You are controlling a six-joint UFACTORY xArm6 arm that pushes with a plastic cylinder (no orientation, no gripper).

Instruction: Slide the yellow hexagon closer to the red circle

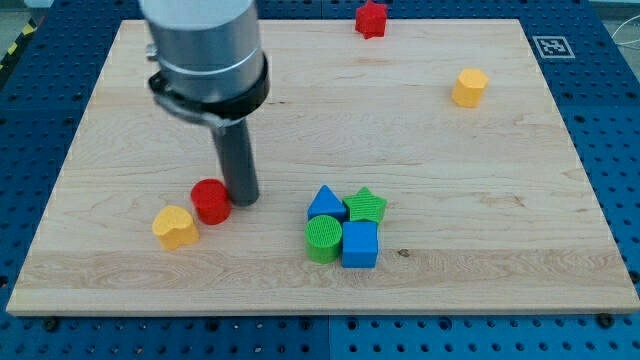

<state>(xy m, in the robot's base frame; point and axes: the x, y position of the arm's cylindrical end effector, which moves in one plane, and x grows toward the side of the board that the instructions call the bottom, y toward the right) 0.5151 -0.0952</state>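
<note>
The yellow hexagon (469,87) lies at the view's upper right of the wooden board. The red circle (211,201) lies at the lower left. My tip (244,200) stands just to the right of the red circle, touching or nearly touching it, and far from the yellow hexagon.
A yellow heart-shaped block (175,226) lies just left of the red circle. A red star-like block (371,19) sits at the board's top edge. A cluster of blue triangle (325,203), green star (366,207), green circle (323,238) and blue cube (360,244) sits at bottom centre.
</note>
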